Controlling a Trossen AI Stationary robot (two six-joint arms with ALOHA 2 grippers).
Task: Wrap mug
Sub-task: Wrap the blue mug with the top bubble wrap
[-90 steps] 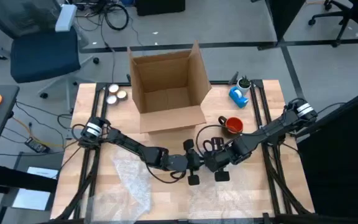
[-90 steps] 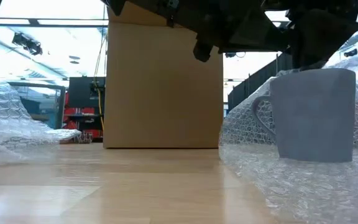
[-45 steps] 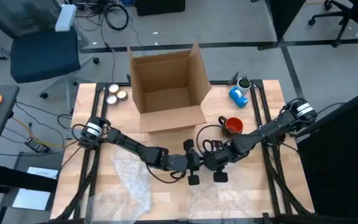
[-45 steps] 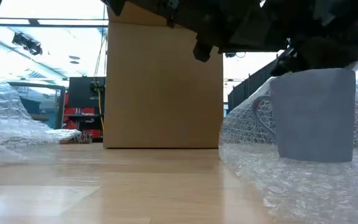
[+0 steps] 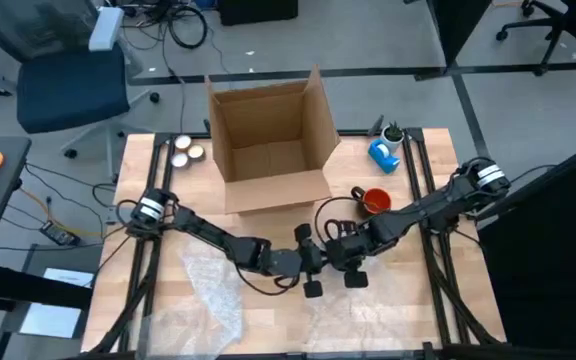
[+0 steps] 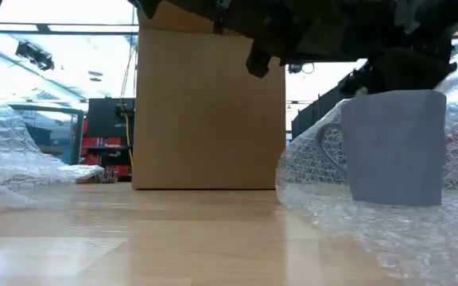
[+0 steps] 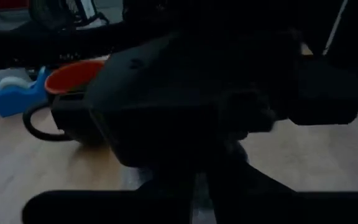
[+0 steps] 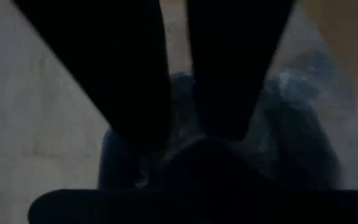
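Note:
A grey mug [image 6: 392,147] stands upright on a sheet of bubble wrap [image 6: 356,230], its handle [image 6: 330,151] toward the table's left. In the high view both grippers hide it. My right gripper [image 5: 340,258] is above the mug, fingers pointing down, shut at its top. My left gripper [image 5: 308,262] hovers just to the mug's left, facing the right gripper. The bubble wrap [image 5: 368,310] lies at the table's near middle. My right gripper comes down on the grey mug from above, with its two fingers [image 8: 229,74] close together at the mug's rim [image 8: 182,146]. The fingers hide the spot itself, so I cannot tell whether one finger is inside. The mug stands upright with its base on the bubble wrap.
An open cardboard box [image 5: 268,140] stands at the far middle. An orange mug [image 5: 373,200] and a blue tape dispenser [image 5: 385,155] sit at the far right, two small tins [image 5: 185,150] at the far left. A second bubble wrap sheet [image 5: 208,290] lies near left.
My right gripper has gone a little toward the table's left edge and has come lower over the mug. The grey mug has slid slightly toward the left on the bubble wrap and stays upright.

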